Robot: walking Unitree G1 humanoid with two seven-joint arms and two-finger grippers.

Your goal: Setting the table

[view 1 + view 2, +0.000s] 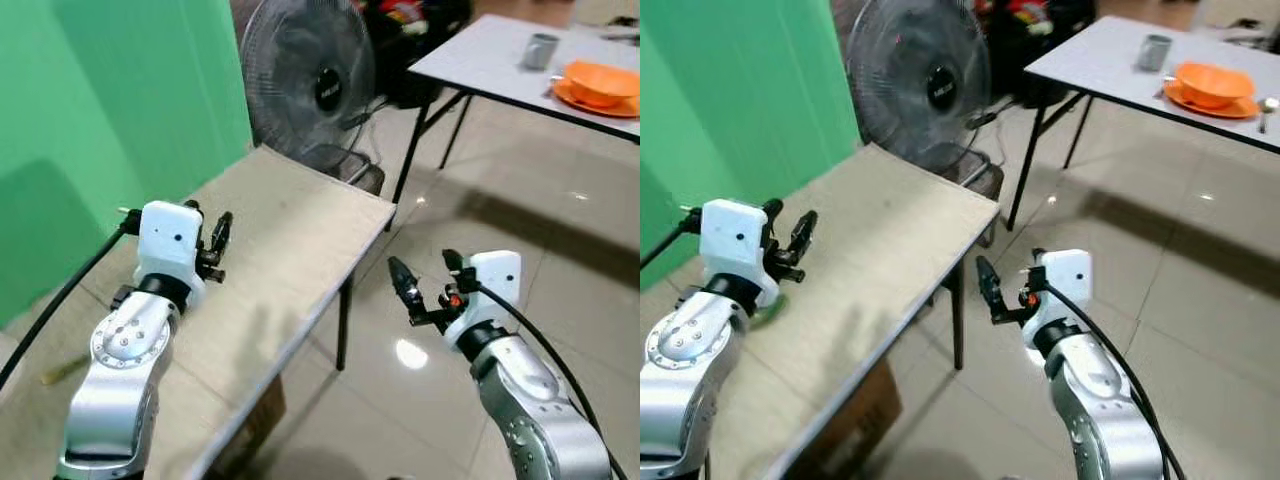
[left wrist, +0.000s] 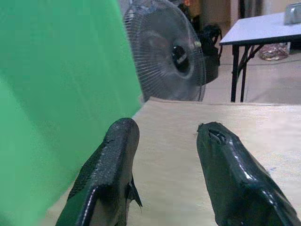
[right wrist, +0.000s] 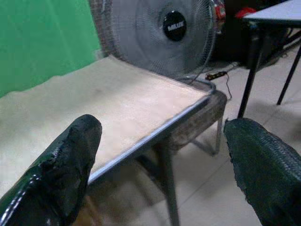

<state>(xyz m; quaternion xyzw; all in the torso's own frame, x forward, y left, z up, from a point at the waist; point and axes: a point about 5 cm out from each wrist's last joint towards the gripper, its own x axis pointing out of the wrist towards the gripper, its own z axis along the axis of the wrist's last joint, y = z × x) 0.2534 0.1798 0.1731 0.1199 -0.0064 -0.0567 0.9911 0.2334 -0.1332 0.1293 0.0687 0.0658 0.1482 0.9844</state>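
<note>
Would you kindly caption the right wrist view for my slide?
Open right hand off the beige table's edge, facing a standing fan beside a green wall.

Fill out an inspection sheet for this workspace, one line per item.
Surface: beige table beside the green wall, top mostly bare.
Job's things: orange bowl on an orange plate and a metal cup, all on the white table across the room.
Clutter: a small yellowish object near the beige table's near edge; cannot tell what it is.
Grippers: left gripper open over the beige table; right gripper open over the floor beside it; both hold nothing.
Cables: black cable on the left arm, another on the right.
Surroundings: standing fan behind the beige table, glossy tiled floor.
</note>
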